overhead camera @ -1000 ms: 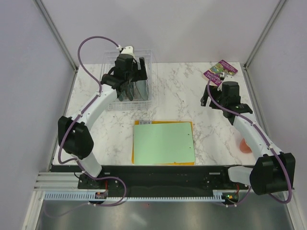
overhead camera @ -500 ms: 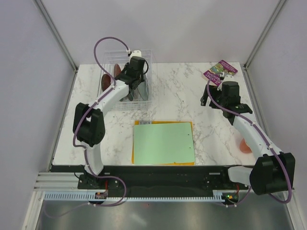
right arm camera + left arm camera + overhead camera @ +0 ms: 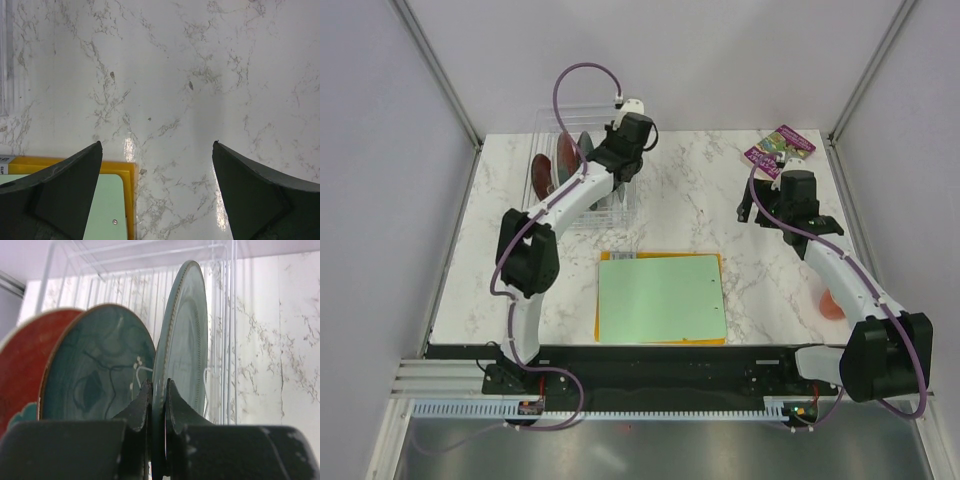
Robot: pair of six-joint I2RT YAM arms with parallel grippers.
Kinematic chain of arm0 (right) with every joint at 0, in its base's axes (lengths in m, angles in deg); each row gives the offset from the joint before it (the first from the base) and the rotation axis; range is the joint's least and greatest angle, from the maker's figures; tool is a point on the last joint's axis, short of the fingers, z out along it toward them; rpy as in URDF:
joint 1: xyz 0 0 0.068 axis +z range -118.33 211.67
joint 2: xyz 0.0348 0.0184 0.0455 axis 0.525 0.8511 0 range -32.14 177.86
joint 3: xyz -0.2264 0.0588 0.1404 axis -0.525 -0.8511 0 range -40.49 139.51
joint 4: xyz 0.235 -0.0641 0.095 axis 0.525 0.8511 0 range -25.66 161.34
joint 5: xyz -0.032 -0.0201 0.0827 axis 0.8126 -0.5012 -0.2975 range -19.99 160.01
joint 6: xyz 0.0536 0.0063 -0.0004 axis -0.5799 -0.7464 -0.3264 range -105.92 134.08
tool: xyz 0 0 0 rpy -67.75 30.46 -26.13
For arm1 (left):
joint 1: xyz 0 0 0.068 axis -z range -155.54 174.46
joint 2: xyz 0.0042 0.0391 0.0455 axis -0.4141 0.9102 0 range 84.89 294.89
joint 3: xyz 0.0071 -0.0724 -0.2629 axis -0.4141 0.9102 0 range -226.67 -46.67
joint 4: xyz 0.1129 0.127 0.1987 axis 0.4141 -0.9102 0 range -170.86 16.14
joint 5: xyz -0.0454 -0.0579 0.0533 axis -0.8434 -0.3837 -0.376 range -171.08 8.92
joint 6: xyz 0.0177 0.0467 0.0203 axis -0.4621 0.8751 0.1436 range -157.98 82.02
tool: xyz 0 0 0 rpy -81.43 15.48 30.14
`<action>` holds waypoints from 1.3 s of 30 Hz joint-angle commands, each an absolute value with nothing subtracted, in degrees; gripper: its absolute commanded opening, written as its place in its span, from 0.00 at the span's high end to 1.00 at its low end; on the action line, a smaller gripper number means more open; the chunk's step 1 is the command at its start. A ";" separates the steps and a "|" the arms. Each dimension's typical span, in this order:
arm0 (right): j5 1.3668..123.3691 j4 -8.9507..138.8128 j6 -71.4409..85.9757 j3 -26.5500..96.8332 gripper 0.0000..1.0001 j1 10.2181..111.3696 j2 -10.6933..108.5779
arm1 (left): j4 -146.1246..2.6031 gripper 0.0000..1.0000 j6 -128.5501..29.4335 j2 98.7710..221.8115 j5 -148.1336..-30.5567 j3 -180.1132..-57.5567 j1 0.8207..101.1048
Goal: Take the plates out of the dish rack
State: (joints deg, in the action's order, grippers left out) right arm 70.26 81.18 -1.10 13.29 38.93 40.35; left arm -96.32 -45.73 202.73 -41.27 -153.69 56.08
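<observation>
No words, brands or numbers could be read in any view. The purple packet (image 3: 779, 146) at the table's far right corner carried colourful print too small to make out. A white sticker (image 3: 4, 159) on the orange board (image 3: 117, 167) bore illegible dark marks.

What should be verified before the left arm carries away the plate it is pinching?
1. Grip: left fingers shut on the rim of the grey-green plate: ok.
2. Grip depth enough to carry it: cannot tell; only the edge is pinched.
3. Neighbour: teal plate apart from the held one: cannot tell; they overlap in the wrist view.
4. Other arm: right fingers open, holding nothing, over bare table, away from the rack: ok.
5. Landing spot: green board has nothing on it: ok.
</observation>
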 commanded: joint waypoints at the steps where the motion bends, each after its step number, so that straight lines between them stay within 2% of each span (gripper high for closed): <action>1: 70.18 80.24 -0.51 13.73 0.02 38.87 39.93 | -90.30 0.98 -35.08 203.36 -28.27 -165.04 58.30; 7: 67.21 81.12 -0.59 14.61 0.02 38.87 38.44 | -91.79 0.98 -33.50 197.76 -31.15 -166.98 59.70; 9: 65.36 80.77 -1.21 15.40 0.02 38.87 38.18 | -96.70 0.98 -35.41 195.99 -33.78 -168.74 59.71; 15: 56.40 75.08 -6.83 17.95 0.02 38.87 38.61 | -106.02 0.98 -47.53 187.90 -46.70 -167.70 59.01; 22: 49.62 70.32 -11.22 21.29 0.02 38.87 42.30 | -106.74 0.98 -55.81 183.15 -60.85 -165.67 58.92; 25: 46.55 63.13 -15.35 19.20 0.02 38.87 42.48 | -106.47 0.98 -60.12 182.80 -66.04 -163.92 58.74; 32: 40.13 48.27 -22.83 16.64 0.02 38.96 45.11 | -95.77 0.98 -69.51 180.16 -78.70 -152.41 58.57; 39: 41.00 49.39 -22.92 16.81 0.02 38.96 48.63 | -86.08 0.98 -73.75 177.96 -86.53 -144.67 58.30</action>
State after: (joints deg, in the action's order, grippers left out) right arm 41.69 52.15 -22.21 17.05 38.93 47.26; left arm -102.53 -67.02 183.91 -79.87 -143.44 58.66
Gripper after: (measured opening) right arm 0.982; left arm 0.103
